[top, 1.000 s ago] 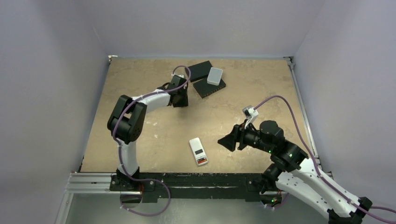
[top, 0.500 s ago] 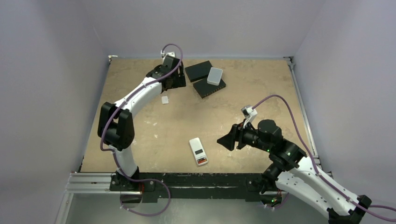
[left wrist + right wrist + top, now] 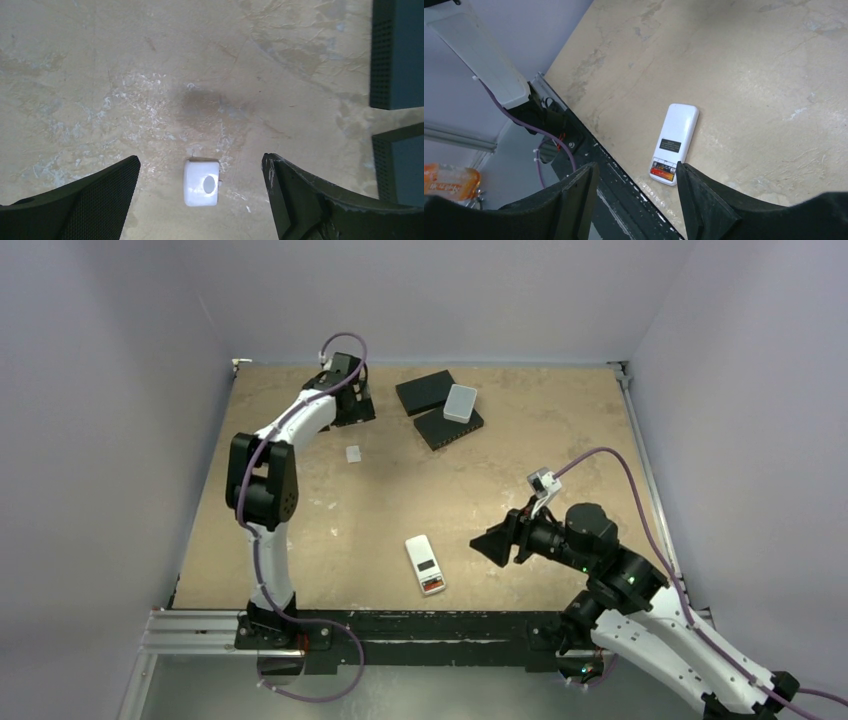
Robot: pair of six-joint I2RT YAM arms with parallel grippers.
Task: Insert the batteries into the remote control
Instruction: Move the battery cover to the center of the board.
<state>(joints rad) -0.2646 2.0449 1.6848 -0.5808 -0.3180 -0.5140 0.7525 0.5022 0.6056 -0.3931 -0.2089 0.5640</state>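
The remote control (image 3: 424, 562) lies back-up near the table's front edge, its battery recess uncovered. In the right wrist view the remote control (image 3: 678, 131) shows both batteries in the recess, a dark one (image 3: 665, 167) and a red-orange one (image 3: 661, 174). My right gripper (image 3: 491, 545) hovers just right of the remote, open and empty (image 3: 636, 170). My left gripper (image 3: 355, 412) is at the far left, raised above a small white cover piece (image 3: 353, 453). In the left wrist view the cover piece (image 3: 201, 183) lies loose on the table between the open left gripper (image 3: 201, 163) fingers.
Two flat black boxes (image 3: 425, 392) (image 3: 450, 427) lie at the back, with a pale grey rounded box (image 3: 460, 402) on top of them. Their edges (image 3: 397, 50) show at the right of the left wrist view. The black base rail (image 3: 400, 625) runs along the near edge.
My left gripper opened, left the white cover piece on the table and rose toward the far left. The right arm stayed almost still.
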